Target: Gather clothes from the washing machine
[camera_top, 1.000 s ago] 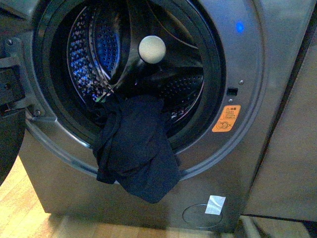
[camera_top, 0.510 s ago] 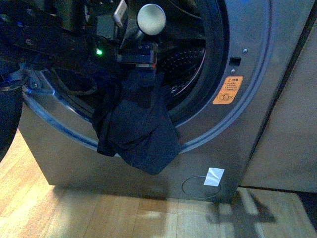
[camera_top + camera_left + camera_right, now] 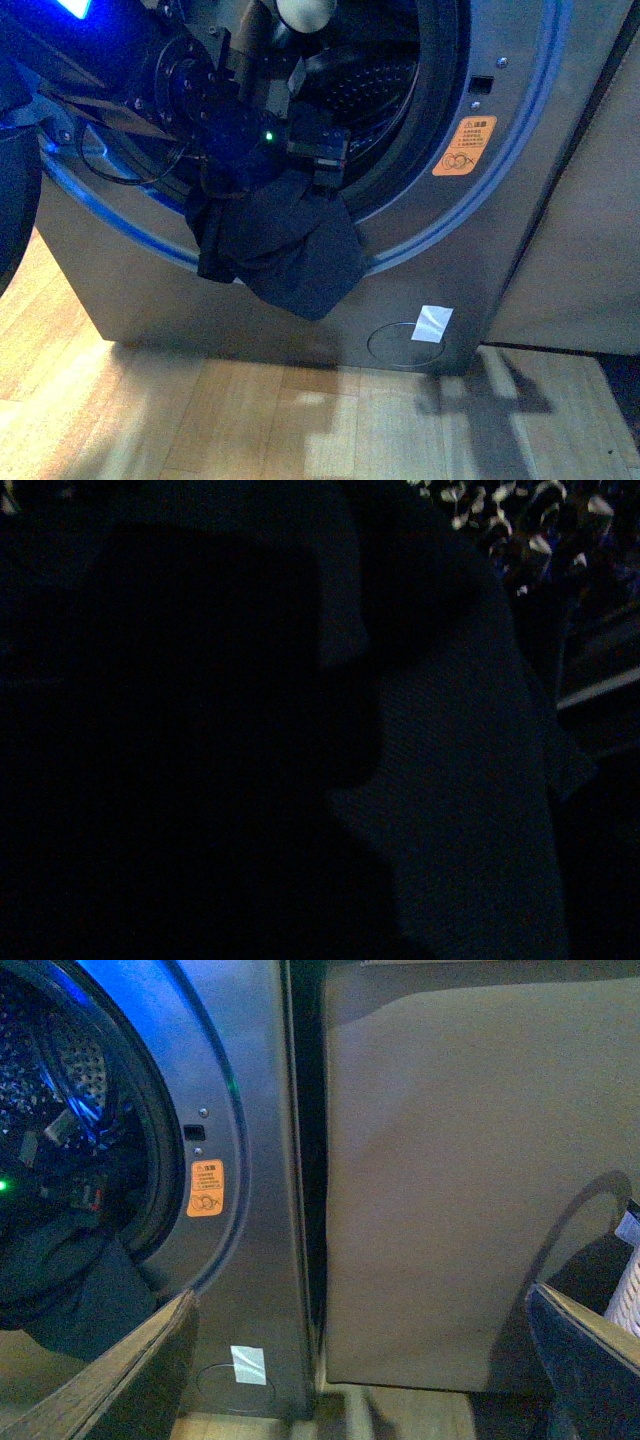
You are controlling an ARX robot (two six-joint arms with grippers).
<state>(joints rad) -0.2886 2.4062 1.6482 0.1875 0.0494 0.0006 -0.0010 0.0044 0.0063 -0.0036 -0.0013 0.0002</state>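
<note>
Your left claw (image 3: 318,165) sat at the top of the soft navy-black garment (image 3: 285,250), which hung lengthwise over the lower lip of the grey front-loading washing machine (image 3: 480,250) — gripping or not, you couldn't tell. Your right claw (image 3: 362,1300) gaped wide, farther off.

A beige cabinet (image 3: 450,1160) stands straight ahead of the right gripper (image 3: 362,1293). Wooden floor (image 3: 300,420) runs below the gripper. A white latticed basket (image 3: 625,1300) shows at the frame's edge, just beyond one fingertip.
</note>
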